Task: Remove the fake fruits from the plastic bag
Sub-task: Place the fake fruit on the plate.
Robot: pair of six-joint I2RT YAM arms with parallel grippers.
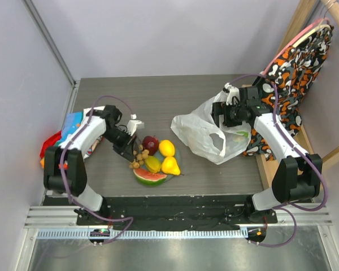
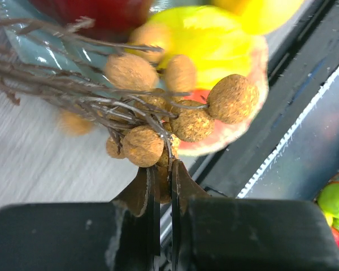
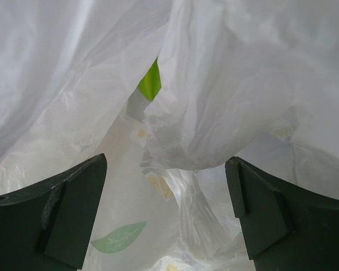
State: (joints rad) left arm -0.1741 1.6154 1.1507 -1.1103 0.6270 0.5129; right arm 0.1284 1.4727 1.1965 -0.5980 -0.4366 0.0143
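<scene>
— Plastic bag (image 1: 206, 132) lay crumpled on the counter (image 1: 175, 96); your right claw (image 1: 225, 114) gaped wide against it, gripping nothing.
— And left?
— Your left claw (image 1: 130, 151) pinched the tan bunch (image 2: 181, 113) beside the fake fruits (image 1: 161, 158); you needed to lower before releasing.

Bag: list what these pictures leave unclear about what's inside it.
- Top view: the bag hides its inside behind film; only a faint green patch shows through.
- Right wrist view: a green scrap peeks between folds, mostly covered; fruit or print, cannot tell.
- Same view: whether the open right hand touches the film is unclear.
</scene>
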